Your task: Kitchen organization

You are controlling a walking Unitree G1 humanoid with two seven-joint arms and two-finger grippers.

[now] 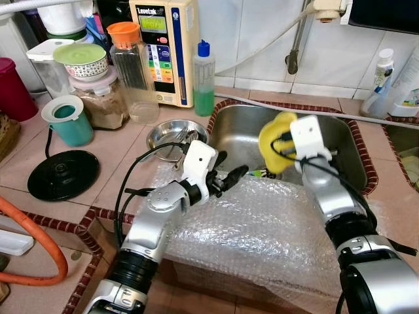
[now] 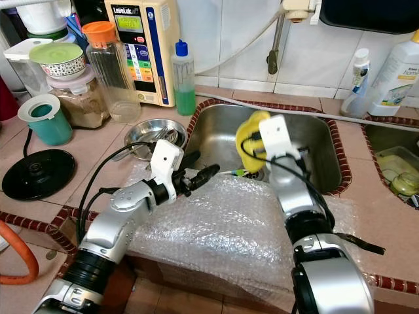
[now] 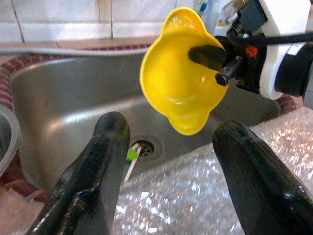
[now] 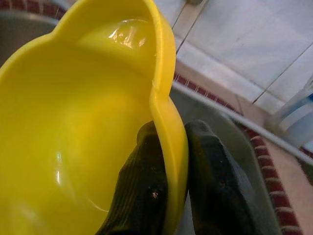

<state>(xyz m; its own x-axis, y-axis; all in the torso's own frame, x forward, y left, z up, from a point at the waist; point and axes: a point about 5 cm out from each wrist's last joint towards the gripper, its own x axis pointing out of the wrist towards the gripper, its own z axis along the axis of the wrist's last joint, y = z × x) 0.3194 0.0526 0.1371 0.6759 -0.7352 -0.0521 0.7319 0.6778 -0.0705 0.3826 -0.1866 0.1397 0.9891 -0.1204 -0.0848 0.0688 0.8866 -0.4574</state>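
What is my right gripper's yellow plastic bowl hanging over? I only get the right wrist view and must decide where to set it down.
Observer: The yellow plastic bowl, pinched by its rim in the right gripper, hangs tilted above the stainless steel sink.
Operator: Anything in the basin?
Observer: A thin white stick with a green tip lies by the drain hole.
Operator: Where's my other arm?
Observer: The left gripper is open, over the sheet of clear bubble wrap in front of the sink, pointing at the bowl.
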